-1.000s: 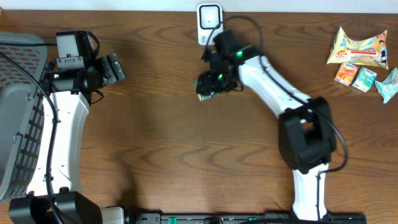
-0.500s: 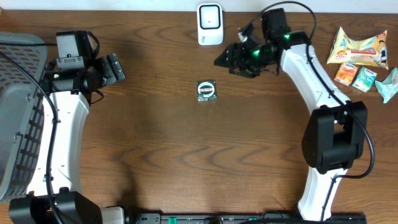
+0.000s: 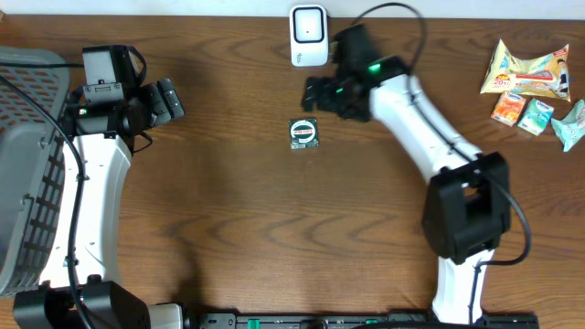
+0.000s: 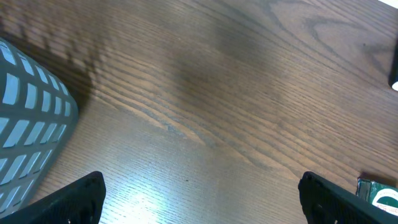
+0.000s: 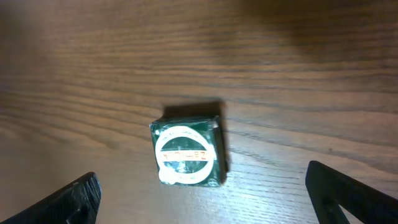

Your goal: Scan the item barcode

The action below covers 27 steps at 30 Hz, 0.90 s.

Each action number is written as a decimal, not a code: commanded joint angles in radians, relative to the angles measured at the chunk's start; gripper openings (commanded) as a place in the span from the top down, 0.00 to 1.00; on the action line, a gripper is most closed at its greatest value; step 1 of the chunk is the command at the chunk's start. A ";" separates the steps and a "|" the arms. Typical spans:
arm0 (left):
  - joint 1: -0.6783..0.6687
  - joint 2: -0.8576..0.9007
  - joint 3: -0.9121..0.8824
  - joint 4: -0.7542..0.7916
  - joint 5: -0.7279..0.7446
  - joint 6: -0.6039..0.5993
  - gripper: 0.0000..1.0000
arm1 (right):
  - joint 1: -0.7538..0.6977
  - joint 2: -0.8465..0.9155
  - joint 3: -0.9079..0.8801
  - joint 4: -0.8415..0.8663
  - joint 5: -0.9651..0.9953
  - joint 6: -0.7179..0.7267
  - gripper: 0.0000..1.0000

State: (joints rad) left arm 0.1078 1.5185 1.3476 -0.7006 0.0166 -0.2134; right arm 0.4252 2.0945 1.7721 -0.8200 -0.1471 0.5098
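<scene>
The item is a small dark green box (image 3: 303, 133) with a white round label, lying flat on the wooden table. A white barcode scanner (image 3: 309, 35) stands at the table's back edge, beyond it. My right gripper (image 3: 318, 95) hovers between the two, just behind the box and to its right, open and holding nothing. From the right wrist, the box (image 5: 186, 152) lies ahead of the wide-apart fingertips of that gripper (image 5: 211, 199). At the far left my left gripper (image 3: 164, 99) is open over bare wood (image 4: 208, 202). The box's corner (image 4: 379, 194) shows at that view's right edge.
A grey mesh basket (image 3: 27, 164) fills the left edge, its wall (image 4: 31, 124) close to my left fingers. Several snack packets (image 3: 535, 87) lie at the far right of the table.
My right gripper let go of the green box, which now lies on the table. The arm swung right, then came back towards the box with its jaws wider. The left arm stayed still.
</scene>
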 commanded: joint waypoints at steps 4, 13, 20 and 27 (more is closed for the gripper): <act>0.003 0.005 -0.005 -0.002 -0.006 -0.008 0.02 | 0.123 0.071 0.012 0.005 0.278 0.021 0.01; 0.003 0.005 -0.005 -0.002 -0.006 -0.008 0.03 | 0.179 0.132 0.012 0.025 0.300 0.017 0.21; 0.003 0.005 -0.005 -0.002 -0.006 -0.008 0.03 | 0.179 0.145 0.011 0.032 0.336 0.010 0.29; 0.003 0.005 -0.005 -0.002 -0.006 -0.008 0.02 | 0.185 0.181 0.011 0.035 0.321 0.008 0.25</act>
State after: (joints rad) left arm 0.1078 1.5185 1.3476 -0.7002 0.0166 -0.2134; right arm 0.5964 2.2402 1.7721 -0.7872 0.1581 0.5190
